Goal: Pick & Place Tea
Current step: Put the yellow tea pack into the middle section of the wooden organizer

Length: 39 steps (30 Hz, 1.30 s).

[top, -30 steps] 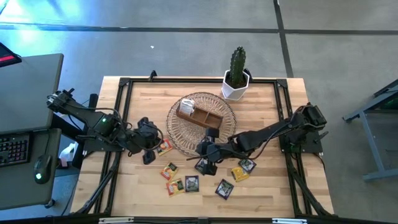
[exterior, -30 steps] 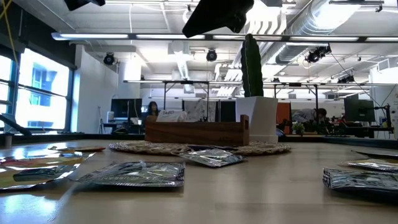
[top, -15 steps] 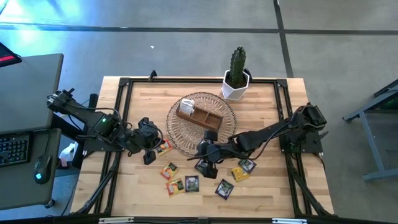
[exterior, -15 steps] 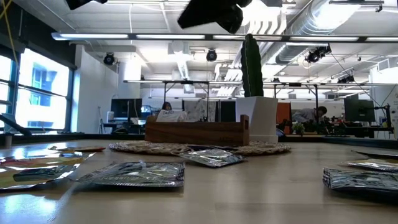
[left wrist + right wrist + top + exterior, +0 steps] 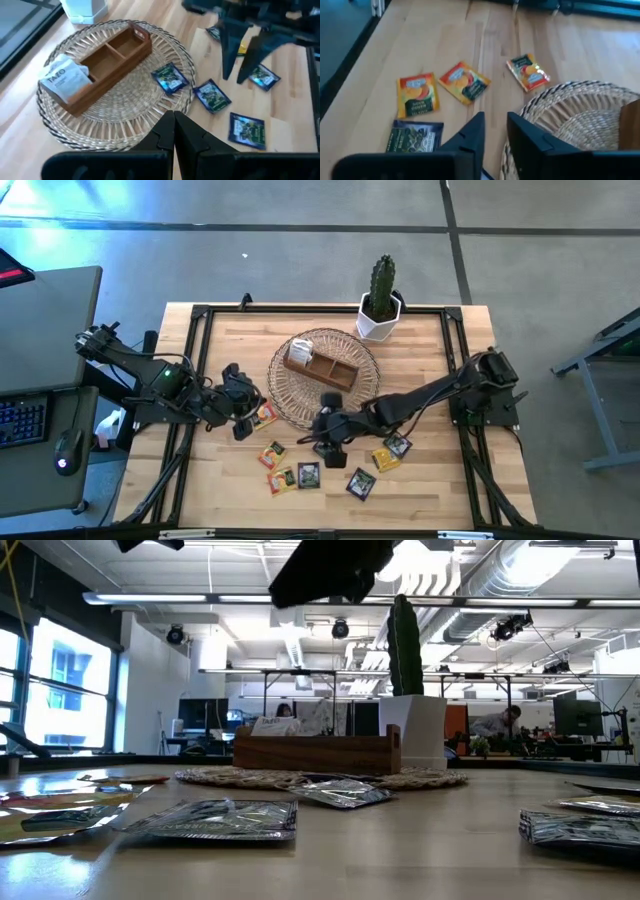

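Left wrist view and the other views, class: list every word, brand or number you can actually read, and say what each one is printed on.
"TAZO": on the white packet standing in the end compartment of the wooden box.
Blue packets in the left wrist view: print too blurred to read.
Orange packets in the right wrist view: lettering shows, but too blurred to read.
High and low views: nothing readable.

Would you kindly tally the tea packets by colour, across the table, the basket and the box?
Orange packets: 3
Yellow packet: 1
Dark blue-green packets: 5
White packet, in the wooden box: 1
Total: 10
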Motion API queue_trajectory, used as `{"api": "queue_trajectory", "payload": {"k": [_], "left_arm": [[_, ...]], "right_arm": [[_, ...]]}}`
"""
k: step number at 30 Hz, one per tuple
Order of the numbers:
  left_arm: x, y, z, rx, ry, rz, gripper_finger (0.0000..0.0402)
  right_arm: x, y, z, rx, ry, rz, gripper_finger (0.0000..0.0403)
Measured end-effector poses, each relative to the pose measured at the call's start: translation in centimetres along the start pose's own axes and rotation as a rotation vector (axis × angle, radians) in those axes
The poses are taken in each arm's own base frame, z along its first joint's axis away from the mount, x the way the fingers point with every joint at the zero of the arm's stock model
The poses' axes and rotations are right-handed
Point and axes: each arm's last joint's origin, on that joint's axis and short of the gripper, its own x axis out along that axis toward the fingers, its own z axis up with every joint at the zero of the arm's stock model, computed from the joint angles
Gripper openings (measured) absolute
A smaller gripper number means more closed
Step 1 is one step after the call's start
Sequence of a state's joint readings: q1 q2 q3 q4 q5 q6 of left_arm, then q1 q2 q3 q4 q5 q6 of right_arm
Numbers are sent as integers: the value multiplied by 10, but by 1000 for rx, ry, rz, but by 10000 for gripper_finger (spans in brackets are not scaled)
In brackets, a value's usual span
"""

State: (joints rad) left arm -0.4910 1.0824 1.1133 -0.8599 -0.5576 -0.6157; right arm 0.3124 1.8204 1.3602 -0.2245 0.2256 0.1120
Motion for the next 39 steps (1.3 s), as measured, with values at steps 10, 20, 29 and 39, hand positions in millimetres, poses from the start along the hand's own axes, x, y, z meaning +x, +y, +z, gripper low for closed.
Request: {"api": "queue_trajectory", "payload": {"k": [10, 20, 29, 39], "left_arm": [[0, 2, 1, 36, -29, 46, 1], [10, -2, -9, 246, 110, 40, 2], [40, -17, -19, 332, 198, 116, 86], [45, -18, -21, 276, 201, 175, 122]], "right_arm": [[13, 9, -11, -7, 48, -1, 143], [10, 28, -17, 56, 65, 27, 145], [9, 18, -32, 230, 214, -110, 145], [11, -22, -46, 269, 400, -203, 154]]}}
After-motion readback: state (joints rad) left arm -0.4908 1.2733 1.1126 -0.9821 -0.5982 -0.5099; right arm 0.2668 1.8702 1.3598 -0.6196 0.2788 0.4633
